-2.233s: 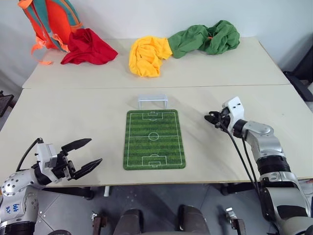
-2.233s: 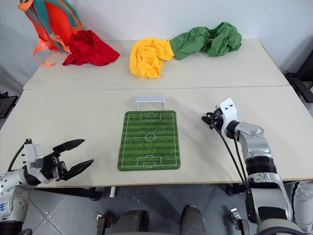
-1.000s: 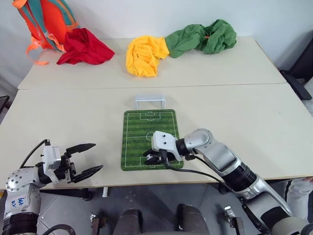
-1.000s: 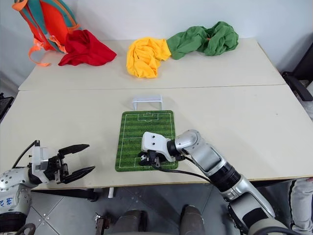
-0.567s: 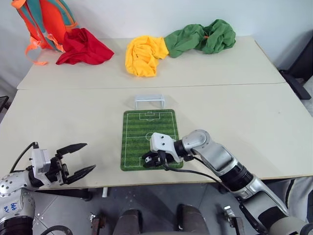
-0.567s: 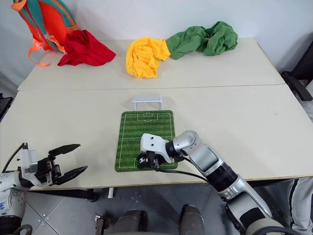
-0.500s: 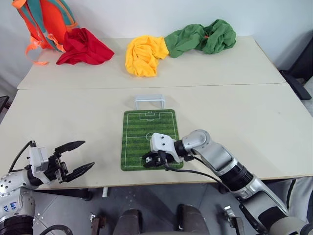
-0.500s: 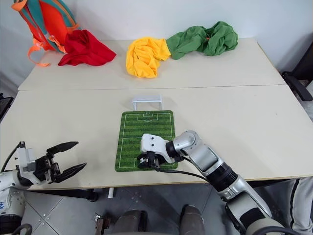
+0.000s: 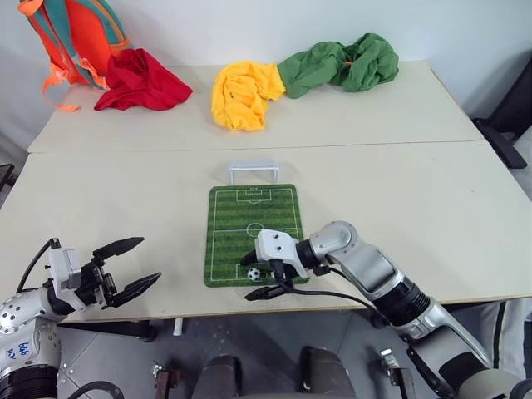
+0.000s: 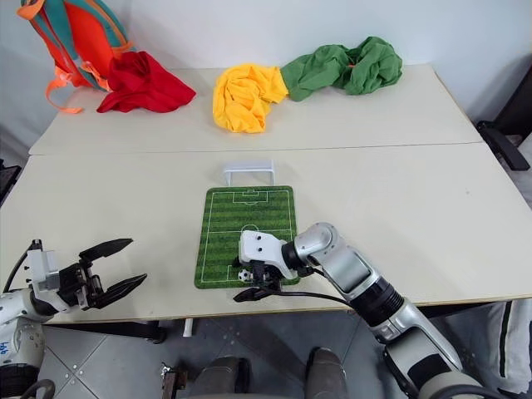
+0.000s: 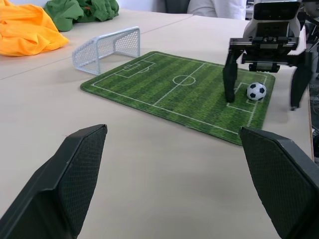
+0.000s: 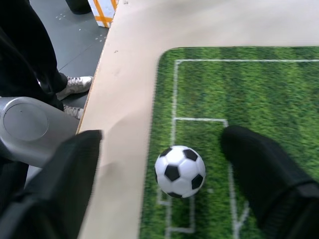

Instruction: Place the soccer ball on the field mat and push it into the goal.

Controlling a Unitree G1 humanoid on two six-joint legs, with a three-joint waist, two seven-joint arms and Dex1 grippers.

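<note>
The soccer ball [image 9: 253,273] lies free on the near end of the green field mat [image 9: 254,218], by the printed penalty box. My right gripper [image 9: 248,277] is open around it, one black finger [image 12: 259,169] on the mat and the other over the table's edge, neither touching the ball. The white goal [image 9: 253,172] stands at the mat's far end. My left gripper [image 9: 150,259] hangs open and empty at the table's front left, well away from the mat.
At the back of the table lie an orange backpack [image 9: 75,33], a red cloth [image 9: 137,79], a yellow cloth [image 9: 241,91] and a green cloth [image 9: 341,62]. The mat's near end lies close to the table's front edge. A person's shoe [image 12: 75,84] stands on the floor beside the table.
My right arm came from the table's right side to the mat's near end, then its gripper opened and let go of the ball, which now rests on the mat. The left gripper drifted slightly left.
</note>
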